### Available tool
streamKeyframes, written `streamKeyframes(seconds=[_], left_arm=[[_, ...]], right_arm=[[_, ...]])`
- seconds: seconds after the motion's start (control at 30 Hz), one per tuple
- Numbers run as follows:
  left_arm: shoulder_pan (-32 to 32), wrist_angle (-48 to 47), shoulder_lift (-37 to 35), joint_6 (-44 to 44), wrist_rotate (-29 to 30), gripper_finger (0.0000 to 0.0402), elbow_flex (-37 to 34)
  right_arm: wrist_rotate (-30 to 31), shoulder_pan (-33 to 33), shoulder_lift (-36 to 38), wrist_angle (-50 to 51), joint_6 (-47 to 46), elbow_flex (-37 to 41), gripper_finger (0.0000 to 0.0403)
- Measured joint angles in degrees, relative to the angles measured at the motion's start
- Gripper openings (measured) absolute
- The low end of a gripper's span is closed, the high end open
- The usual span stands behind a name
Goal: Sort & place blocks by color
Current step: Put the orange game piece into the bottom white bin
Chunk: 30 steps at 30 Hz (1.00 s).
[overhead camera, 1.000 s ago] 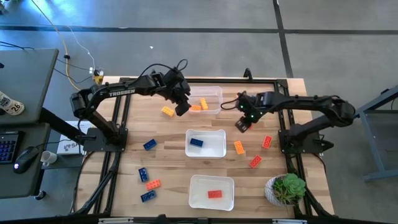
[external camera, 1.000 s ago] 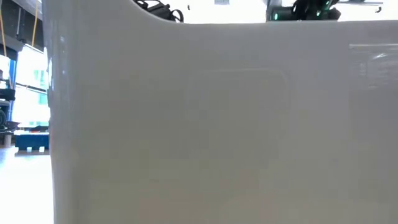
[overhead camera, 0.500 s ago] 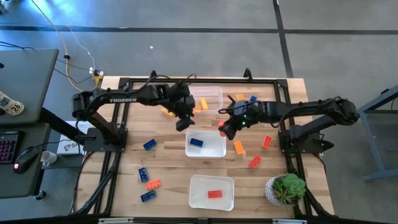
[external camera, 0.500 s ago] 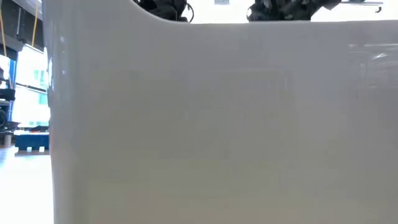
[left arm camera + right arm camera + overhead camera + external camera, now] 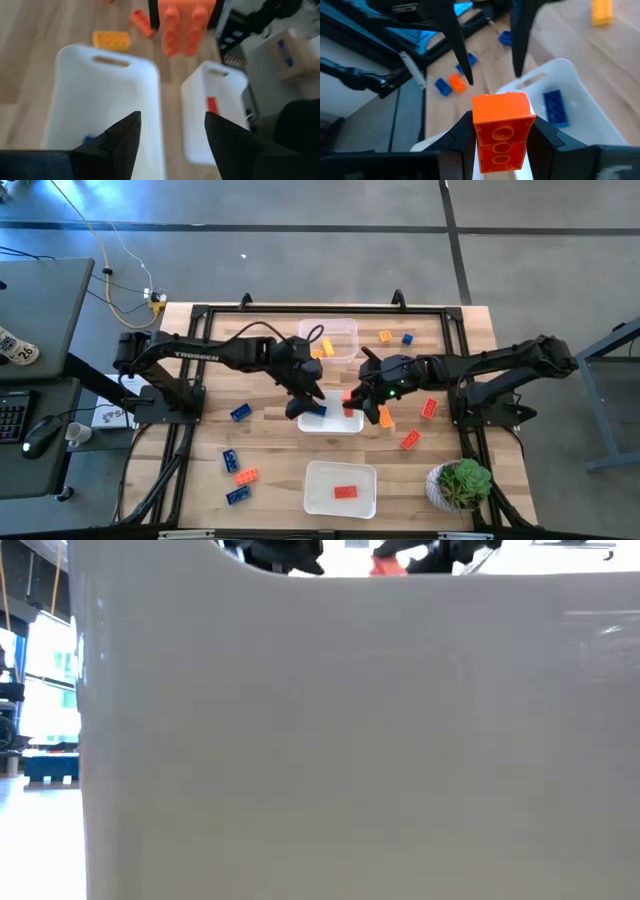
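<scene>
My right gripper (image 5: 352,399) is shut on an orange-red block (image 5: 502,131) above the right end of the middle clear tub (image 5: 347,423), which holds one blue block (image 5: 318,409). My left gripper (image 5: 299,401) hovers open over that tub's left end with nothing between its fingers (image 5: 172,134). The two grippers face each other across the tub. The far tub (image 5: 343,330) holds yellow-orange blocks. A red block (image 5: 345,492) lies in the near tub (image 5: 318,498). The low view shows the orange-red block (image 5: 387,566) and black gripper parts above a white wall. My right gripper pinches the orange-red block by its two long sides (image 5: 476,131) between its two fingers. The fingers come from the table's right, slanting down. The block is lifted clear, with its hollow underside (image 5: 503,146) toward the wrist and its studs (image 5: 184,35) toward my left gripper.
Loose blocks lie at the near left: blue (image 5: 240,412), blue (image 5: 231,460), orange (image 5: 246,476). More lie on the right: orange (image 5: 384,417), red (image 5: 429,408), red (image 5: 410,440), yellow (image 5: 385,336), blue (image 5: 407,338). A potted plant (image 5: 462,483) stands at the near right corner.
My left gripper has gone from the far tub toward the near edge and right, and is now over the middle tub, still open. My right gripper has carried the orange-red block left toward the middle tub, rising and tipping closer to level.
</scene>
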State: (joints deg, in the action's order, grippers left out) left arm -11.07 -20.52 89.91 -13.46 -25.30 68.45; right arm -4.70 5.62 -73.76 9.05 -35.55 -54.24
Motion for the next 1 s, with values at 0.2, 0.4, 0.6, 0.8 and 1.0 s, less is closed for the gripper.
streamKeyframes(seconds=[0.2,0.4,0.6,0.8,1.0], left_arm=[[3.4,7.3,0.0,-7.3,0.2,0.0207,0.0],[5.5,11.9,0.0,-13.1,0.3,0.0209,0.0],[6.7,13.1,0.0,-17.2,2.7,0.0207,0.0],[7.4,14.1,0.0,-19.4,8.3,0.0209,0.0],[8.2,15.8,0.0,-19.4,7.7,0.0208,0.0]], right_arm=[[1.5,3.1,0.0,-4.4,1.4,0.0,0.0108],[5.0,5.3,0.0,-6.0,1.1,0.0,0.0108],[6.1,6.6,0.0,-8.2,-0.3,0.0,0.0108],[6.5,7.8,0.0,-8.1,-3.1,0.0,0.0108],[9.8,8.4,-0.1,-8.1,-3.2,0.0,0.0108]])
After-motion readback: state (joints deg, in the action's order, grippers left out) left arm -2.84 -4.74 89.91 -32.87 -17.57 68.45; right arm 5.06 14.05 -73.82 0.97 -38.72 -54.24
